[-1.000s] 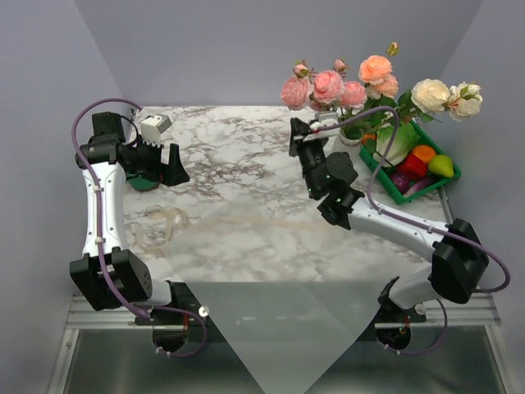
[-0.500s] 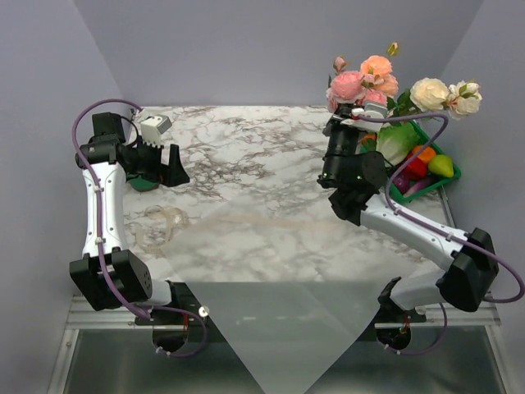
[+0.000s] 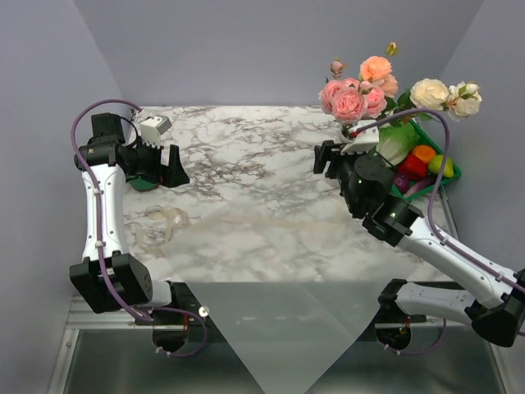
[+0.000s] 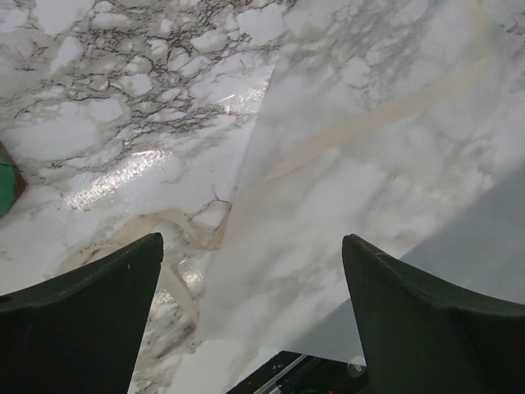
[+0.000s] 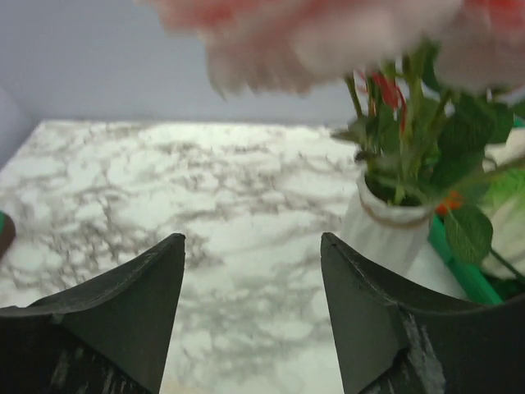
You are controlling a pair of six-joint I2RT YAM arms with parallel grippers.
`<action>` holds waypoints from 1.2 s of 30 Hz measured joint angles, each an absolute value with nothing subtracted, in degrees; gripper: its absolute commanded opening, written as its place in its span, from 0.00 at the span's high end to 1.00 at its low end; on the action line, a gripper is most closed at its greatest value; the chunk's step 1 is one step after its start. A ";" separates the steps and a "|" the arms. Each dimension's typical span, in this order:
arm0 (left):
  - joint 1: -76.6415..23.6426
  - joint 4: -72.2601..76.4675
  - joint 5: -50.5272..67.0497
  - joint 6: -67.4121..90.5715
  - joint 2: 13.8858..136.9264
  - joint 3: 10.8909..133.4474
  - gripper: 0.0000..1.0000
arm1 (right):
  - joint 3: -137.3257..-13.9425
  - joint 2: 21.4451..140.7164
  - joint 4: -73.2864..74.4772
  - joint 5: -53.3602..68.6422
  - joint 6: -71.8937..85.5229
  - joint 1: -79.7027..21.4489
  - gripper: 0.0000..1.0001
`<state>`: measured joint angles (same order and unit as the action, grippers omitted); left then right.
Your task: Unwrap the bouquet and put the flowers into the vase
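Obscured: flowers (image 5: 328, 33) blurred in right wrist view; vase (image 5: 385, 230) foot behind a finger.
Right gripper (image 5: 252, 238): spread, empty; vase holding flowers just ahead, to its right.
Left gripper (image 4: 250, 242): spread wide, empty, over paper sheet (image 4: 369, 180).

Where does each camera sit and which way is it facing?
Top view: high at the near edge, looking down at the table; both arms show.
Left wrist: on the left gripper, looking down at the paper sheet; its fingers show.
Right wrist: on the right gripper, looking across the table at the vase; its fingers show.
Shared: flowers, in top and right wrist.
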<state>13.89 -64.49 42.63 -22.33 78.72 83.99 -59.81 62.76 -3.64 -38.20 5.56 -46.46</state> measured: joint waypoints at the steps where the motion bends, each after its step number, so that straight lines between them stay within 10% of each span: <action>1: 13.89 -64.49 42.57 -22.28 78.54 83.99 0.01 | -58.94 61.43 -0.27 -37.71 6.83 -46.46 0.24; 14: 13.89 -64.27 41.45 -20.93 75.70 83.66 0.01 | -52.31 41.01 34.26 -30.39 24.67 -46.44 0.08; 36: 13.89 -60.27 40.40 -19.62 74.00 76.99 0.01 | -52.31 39.42 37.65 -24.95 24.84 -46.44 0.00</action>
